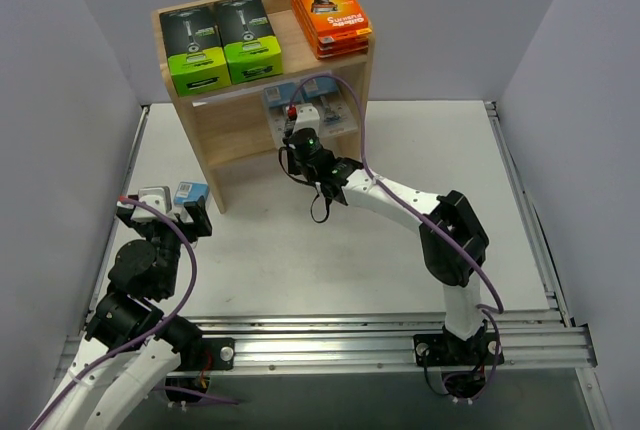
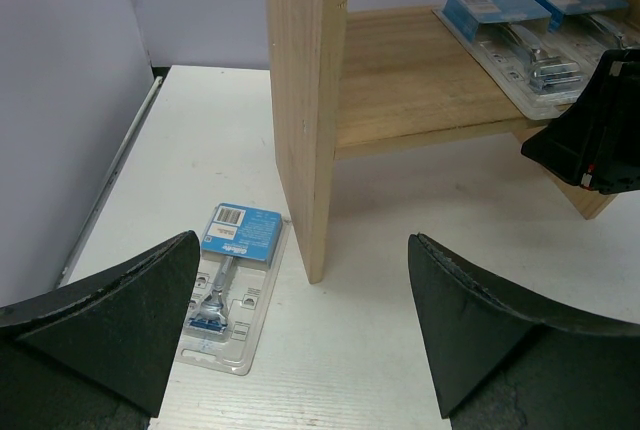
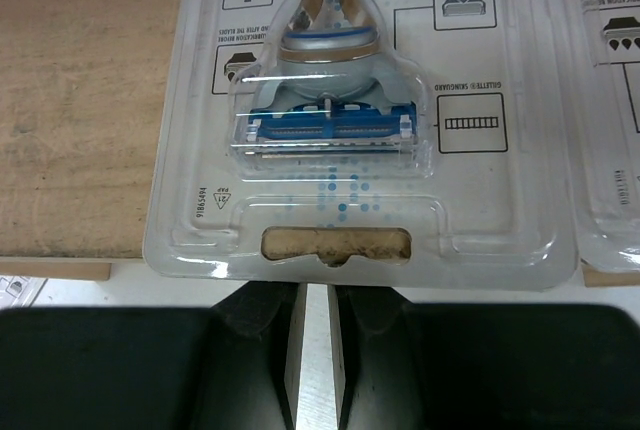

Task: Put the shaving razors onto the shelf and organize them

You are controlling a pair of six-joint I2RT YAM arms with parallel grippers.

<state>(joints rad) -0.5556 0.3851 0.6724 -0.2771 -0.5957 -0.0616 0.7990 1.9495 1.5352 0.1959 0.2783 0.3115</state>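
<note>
White table (image 1: 300,270), blister pack (image 2: 228,285) beside shelf (image 2: 305,100)

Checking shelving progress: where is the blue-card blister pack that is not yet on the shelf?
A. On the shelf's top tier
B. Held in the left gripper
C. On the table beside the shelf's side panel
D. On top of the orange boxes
C: the left wrist view shows the blister pack lying flat on the table, next to the foot of the shelf side panel.
</note>
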